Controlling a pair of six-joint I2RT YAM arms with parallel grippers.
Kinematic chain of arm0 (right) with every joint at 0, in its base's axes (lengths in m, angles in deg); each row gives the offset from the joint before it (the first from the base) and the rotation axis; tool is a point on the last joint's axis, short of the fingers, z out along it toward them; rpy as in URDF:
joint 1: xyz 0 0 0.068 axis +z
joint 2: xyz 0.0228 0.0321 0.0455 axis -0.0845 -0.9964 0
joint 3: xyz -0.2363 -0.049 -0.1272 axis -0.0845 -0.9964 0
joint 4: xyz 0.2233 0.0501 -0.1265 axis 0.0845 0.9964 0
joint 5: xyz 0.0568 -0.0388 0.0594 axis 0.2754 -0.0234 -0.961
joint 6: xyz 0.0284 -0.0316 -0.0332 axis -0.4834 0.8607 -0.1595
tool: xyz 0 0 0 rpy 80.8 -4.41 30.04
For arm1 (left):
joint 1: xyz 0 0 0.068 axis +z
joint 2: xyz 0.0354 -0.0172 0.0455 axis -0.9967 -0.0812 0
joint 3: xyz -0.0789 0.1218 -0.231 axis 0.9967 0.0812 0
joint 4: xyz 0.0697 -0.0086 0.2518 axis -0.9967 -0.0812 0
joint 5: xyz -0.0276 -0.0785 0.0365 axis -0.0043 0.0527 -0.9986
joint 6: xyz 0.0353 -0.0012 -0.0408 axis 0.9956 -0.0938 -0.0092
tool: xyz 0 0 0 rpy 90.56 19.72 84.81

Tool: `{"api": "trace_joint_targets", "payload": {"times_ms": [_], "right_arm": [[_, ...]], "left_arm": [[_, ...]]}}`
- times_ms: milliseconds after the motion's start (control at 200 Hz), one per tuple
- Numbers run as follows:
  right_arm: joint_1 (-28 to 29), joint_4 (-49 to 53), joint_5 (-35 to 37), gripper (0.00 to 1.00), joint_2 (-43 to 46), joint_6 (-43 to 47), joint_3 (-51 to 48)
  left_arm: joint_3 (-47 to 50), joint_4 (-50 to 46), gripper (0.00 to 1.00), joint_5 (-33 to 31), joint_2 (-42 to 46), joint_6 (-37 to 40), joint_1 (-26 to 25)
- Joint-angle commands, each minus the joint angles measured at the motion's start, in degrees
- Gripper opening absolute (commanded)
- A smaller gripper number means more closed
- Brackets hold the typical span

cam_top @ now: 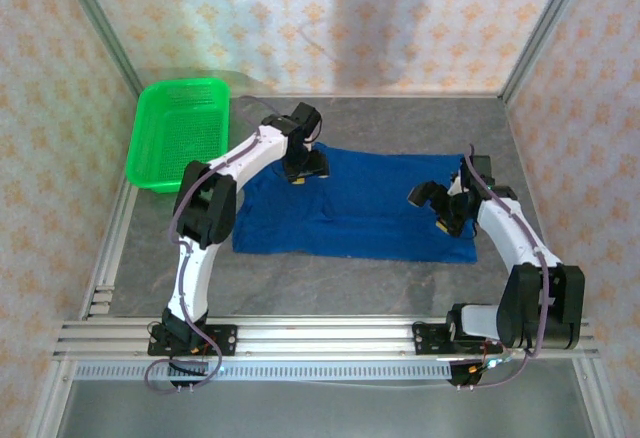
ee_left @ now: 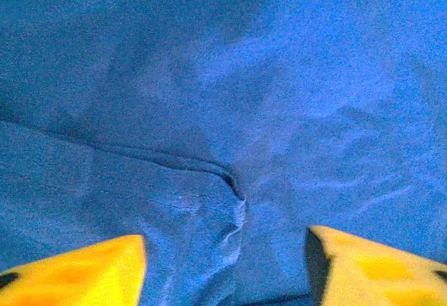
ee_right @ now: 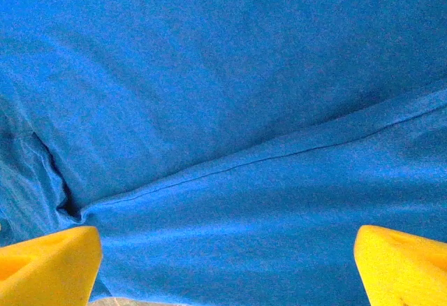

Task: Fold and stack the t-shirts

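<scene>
Left hand (cam_top: 305, 170) hangs over the far left edge of the t-shirt (cam_top: 350, 213) in the overhead view, while the right hand (cam_top: 430, 208) sits above the garment's right end. The royal-blue t-shirt lies flat on the grey table (cam_top: 350, 278) as a wide, roughly rectangular shape between the two arms. A green basket (cam_top: 185, 85) stands at the table's far left corner, just beyond the shirt and apart from it. From this height the spread of either hand's fingers is hard to judge.

On the left wrist camera, the left hand (ee_left: 227, 235) is released. Its yellow fingers (ee_left: 84, 271) are set wide apart at the bottom of the frame, with only blue cloth (ee_left: 279, 96) below them and nothing pinched. A dark folded edge (ee_left: 174, 161) runs in from the left and ends in a small pucker between the fingers. Whether the tips touch the fabric cannot be told.

On the right wrist camera, the right hand (ee_right: 227, 232) is likewise released, its yellow fingers (ee_right: 401, 267) far apart. A long seam (ee_right: 279, 154) crosses the cloth (ee_right: 209, 61) diagonally, rising toward the right.
</scene>
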Motion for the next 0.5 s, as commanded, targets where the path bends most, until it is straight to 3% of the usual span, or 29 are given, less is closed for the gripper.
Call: {"api": "trace_joint_targets", "payload": {"times_ms": [0,230,375,495], "right_arm": [[0.2,1.3,2.5,0.93,1.0,-0.8,-0.6],[1.3,1.3,5.1,0.93,-0.8,-4.4,-0.2],[6.2,0.5,10.0,0.93,-6.8,-6.5,2.6],[8.7,-0.4,15.8,0.93,-11.8,-10.5,3.6]], "left_arm": [[1.8,-0.5,0.70,-3.3,9.1,-2.6,0.3],[24.2,6.9,0.74,-4.3,23.9,-9.7,2.1],[35.7,13.1,0.71,-4.6,26.0,-13.6,3.1],[39.0,14.4,0.67,-8.0,25.6,-13.8,3.5]]}}
